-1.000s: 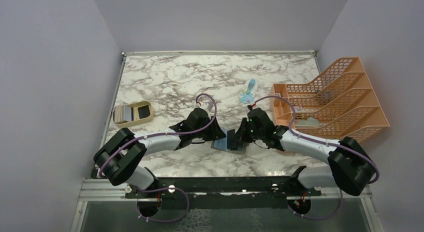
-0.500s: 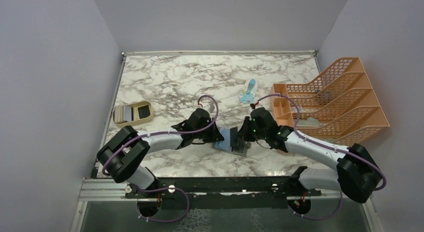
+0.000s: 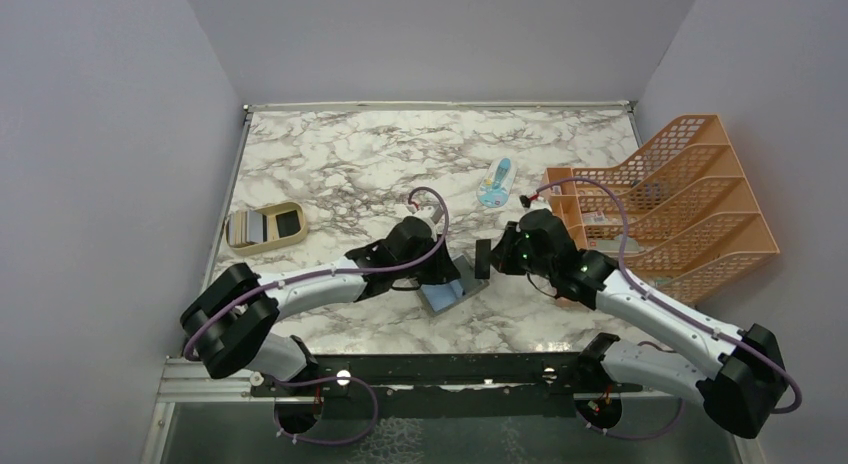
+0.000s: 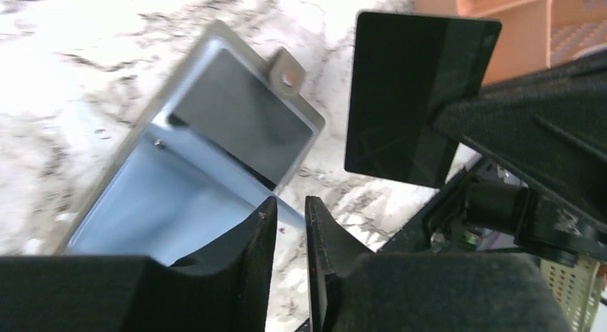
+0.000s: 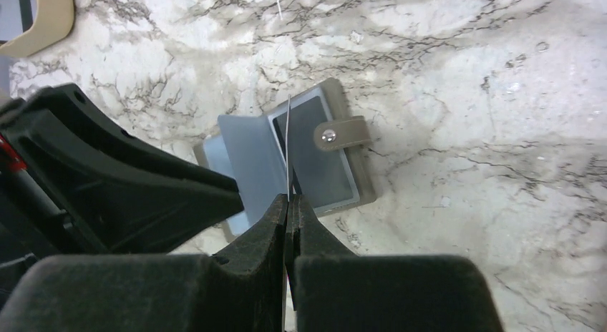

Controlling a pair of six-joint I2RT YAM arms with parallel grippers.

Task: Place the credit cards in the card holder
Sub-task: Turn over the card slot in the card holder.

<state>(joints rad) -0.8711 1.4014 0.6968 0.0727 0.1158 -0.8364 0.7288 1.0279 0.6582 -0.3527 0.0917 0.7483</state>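
1. Top external view. The card holder (image 3: 447, 295), a flat grey wallet, lies open on the marble-patterned tabletop (image 3: 340, 154) between the two arms, its pale blue lining facing up. The left gripper (image 3: 452, 275) sits low over its far edge. Just to the right, the right gripper (image 3: 498, 256) holds a dark credit card (image 3: 483, 258) upright. A tan oval tray (image 3: 265, 246) near the left edge has two compartments: pale stacked cards (image 3: 247, 226) fill the left one and a dark card (image 3: 289, 222) the right. An orange mesh file rack (image 3: 690, 194) stands at the right, with a blue-and-white packet (image 3: 496, 183) near it.
2. Left wrist view. The holder's grey outer leaf carries a tab clasp (image 4: 287, 73) with a round stud, and its pockets are smooth blue-grey. The held card is glossy, black and rectangular. The left gripper's jaws stand narrowly parted, with bare tabletop showing in the gap.
3. Right wrist view. The card appears edge-on as a thin line, clamped between the right gripper's closed fingers above the holder's fold. One blue inner leaf (image 5: 250, 160) stands raised.
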